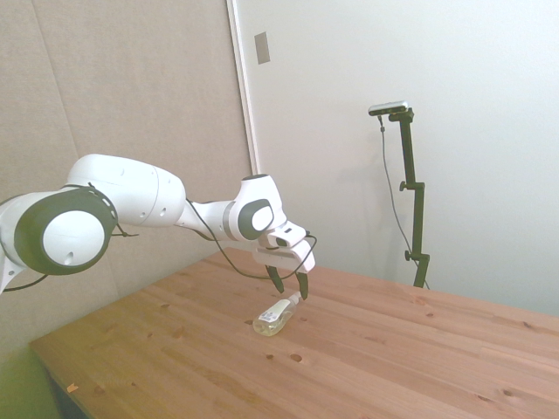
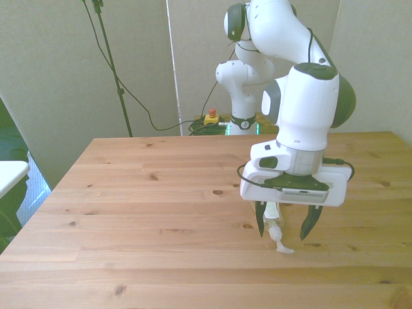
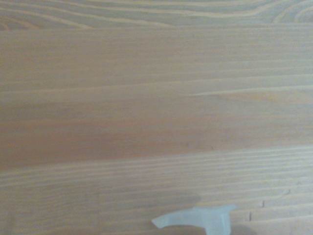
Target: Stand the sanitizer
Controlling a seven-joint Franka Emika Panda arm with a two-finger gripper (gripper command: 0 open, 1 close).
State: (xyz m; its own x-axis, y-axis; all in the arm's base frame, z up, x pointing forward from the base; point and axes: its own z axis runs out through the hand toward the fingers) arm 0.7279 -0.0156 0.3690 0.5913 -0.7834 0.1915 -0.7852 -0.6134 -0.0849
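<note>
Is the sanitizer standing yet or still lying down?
Lying down: the sanitizer rests on its side on the table, pump nozzle level with the wood.

— Any legible text, numbers or signs?
— None. The sanitizer [image 1: 277, 316] carries a white label, but the gripper blocks it in the front view, and in the side view it is too small to read.
— Anything on the arm?
— A small dark round mark on the robot's base [image 2: 244, 118]; too small to make out.
— Wrist view?
— Only wood grain and a blurred white nozzle [image 3: 198, 219]. No lettering.
</note>
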